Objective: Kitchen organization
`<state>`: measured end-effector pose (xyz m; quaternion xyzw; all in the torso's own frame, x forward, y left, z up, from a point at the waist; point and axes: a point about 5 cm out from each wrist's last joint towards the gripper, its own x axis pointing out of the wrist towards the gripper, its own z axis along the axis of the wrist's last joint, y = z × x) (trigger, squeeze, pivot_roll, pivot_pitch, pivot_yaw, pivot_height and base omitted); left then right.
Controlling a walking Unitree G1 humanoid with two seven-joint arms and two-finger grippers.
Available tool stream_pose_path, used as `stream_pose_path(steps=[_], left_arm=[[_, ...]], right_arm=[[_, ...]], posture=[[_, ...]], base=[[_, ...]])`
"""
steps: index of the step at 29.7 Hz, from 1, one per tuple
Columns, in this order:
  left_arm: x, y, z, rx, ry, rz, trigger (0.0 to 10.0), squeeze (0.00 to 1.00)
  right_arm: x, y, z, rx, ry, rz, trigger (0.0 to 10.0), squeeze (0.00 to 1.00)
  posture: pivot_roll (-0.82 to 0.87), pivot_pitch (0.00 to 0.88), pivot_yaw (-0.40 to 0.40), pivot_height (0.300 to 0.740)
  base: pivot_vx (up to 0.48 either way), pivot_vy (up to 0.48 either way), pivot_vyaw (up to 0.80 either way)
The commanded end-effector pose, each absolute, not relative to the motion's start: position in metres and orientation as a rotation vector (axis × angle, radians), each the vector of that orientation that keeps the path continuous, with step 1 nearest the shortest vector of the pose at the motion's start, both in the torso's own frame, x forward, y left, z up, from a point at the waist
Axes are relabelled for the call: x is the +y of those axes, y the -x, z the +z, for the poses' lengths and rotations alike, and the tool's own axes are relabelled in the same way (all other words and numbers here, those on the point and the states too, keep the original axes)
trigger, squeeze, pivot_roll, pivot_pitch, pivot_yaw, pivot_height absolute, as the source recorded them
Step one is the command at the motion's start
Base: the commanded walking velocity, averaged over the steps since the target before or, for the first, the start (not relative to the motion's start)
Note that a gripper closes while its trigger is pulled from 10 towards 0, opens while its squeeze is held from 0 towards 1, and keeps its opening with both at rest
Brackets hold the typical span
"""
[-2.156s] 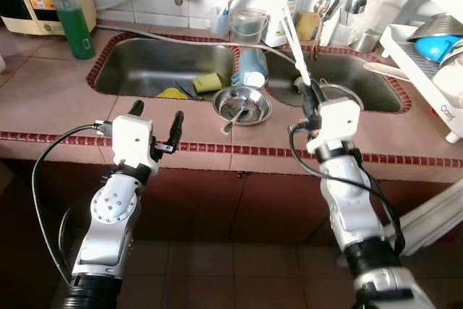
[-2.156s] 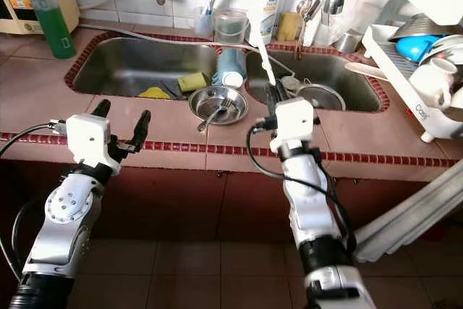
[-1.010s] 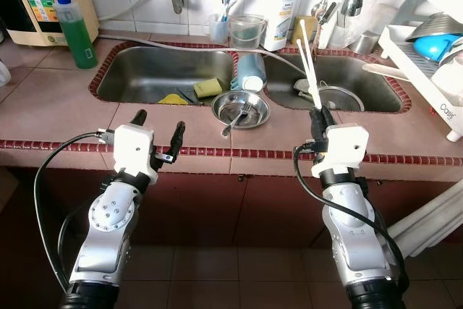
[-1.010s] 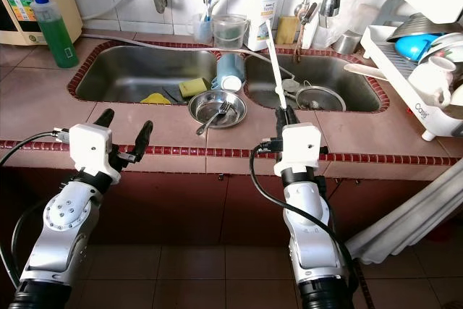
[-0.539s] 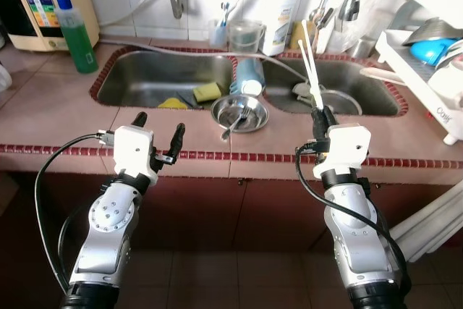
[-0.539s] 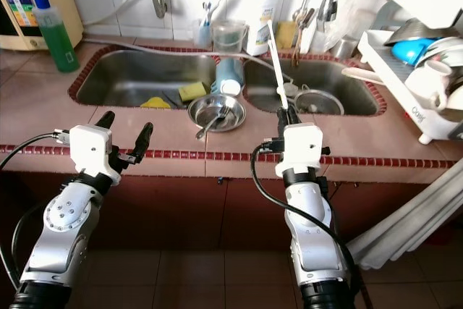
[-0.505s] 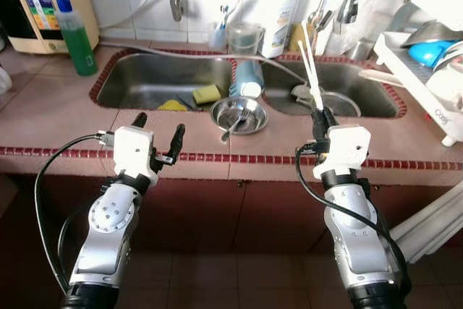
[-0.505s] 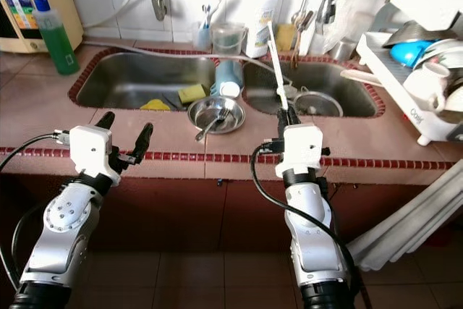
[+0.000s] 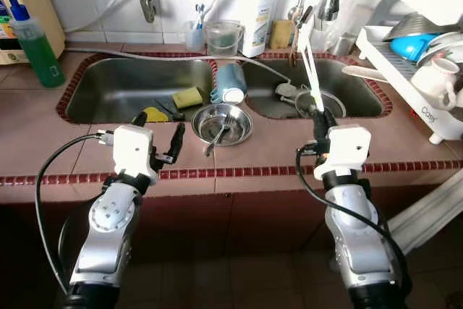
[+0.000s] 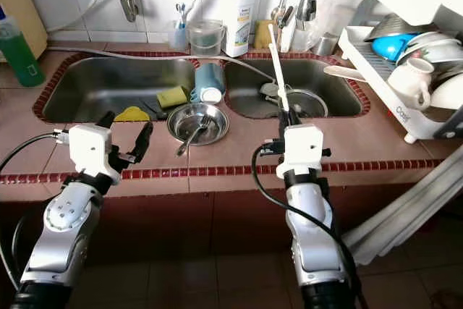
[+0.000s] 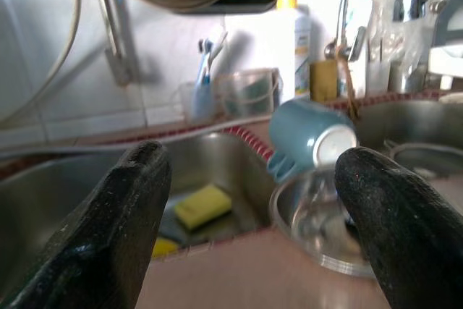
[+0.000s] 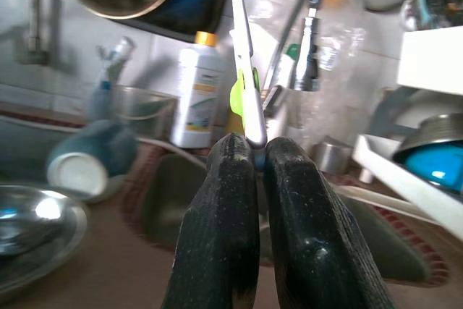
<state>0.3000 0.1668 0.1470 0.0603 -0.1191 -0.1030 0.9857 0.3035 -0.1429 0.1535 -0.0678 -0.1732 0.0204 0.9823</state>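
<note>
My right claw (image 9: 320,116) pinches white tongs (image 9: 307,64) before the sink (image 9: 137,88); left claw (image 9: 158,128) spread nearby.

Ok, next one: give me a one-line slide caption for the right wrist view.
Right gripper shut on white tongs, pointing at the detergent bottle behind the sink, dish rack to the right.

Two sink basins (image 9: 137,88), one steel bowl (image 9: 222,124), one blue mug (image 9: 229,82), two sponges (image 9: 187,97), one white bottle (image 9: 255,6), one green bottle (image 9: 30,43)
</note>
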Motion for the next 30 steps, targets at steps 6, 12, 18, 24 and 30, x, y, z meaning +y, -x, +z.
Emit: stream_pose_path(steps=[6,12,18,24,30], left_arm=[[0.1622,-0.2996,0.151,-0.252,-0.111,-0.222,10.0,0.0],[0.1622,-0.2994,0.1512,-0.252,-0.11,-0.22,10.0,0.0],[0.1615,-0.2993,0.1513,-0.252,-0.109,-0.22,10.0,0.0],[0.1593,-0.2975,0.1527,-0.275,-0.1,-0.225,10.0,0.0],[0.1576,-0.2973,0.1505,-0.258,-0.101,-0.243,10.0,0.0]], right_arm=[[-0.1491,-0.3014,0.1588,-0.364,0.145,0.022,10.0,0.0],[-0.1494,-0.301,0.1586,-0.361,0.146,0.02,10.0,0.0],[-0.1499,-0.3004,0.1587,-0.359,0.146,0.02,10.0,0.0],[-0.1505,-0.3,0.1584,-0.356,0.148,0.02,10.0,0.0],[-0.1508,-0.2993,0.1579,-0.352,0.148,0.017,10.0,0.0]], posture=[[-0.14,0.0,-0.03,0.74],[-0.14,0.0,-0.029,0.74],[-0.14,0.0,-0.03,0.74],[-0.15,0.0,-0.031,0.74],[-0.15,0.0,-0.032,0.74]], base=[[0.366,0.0,0.0],[0.366,0.0,0.0],[0.366,0.0,0.0],[0.061,0.0,0.0],[0.0,0.0,0.0]])
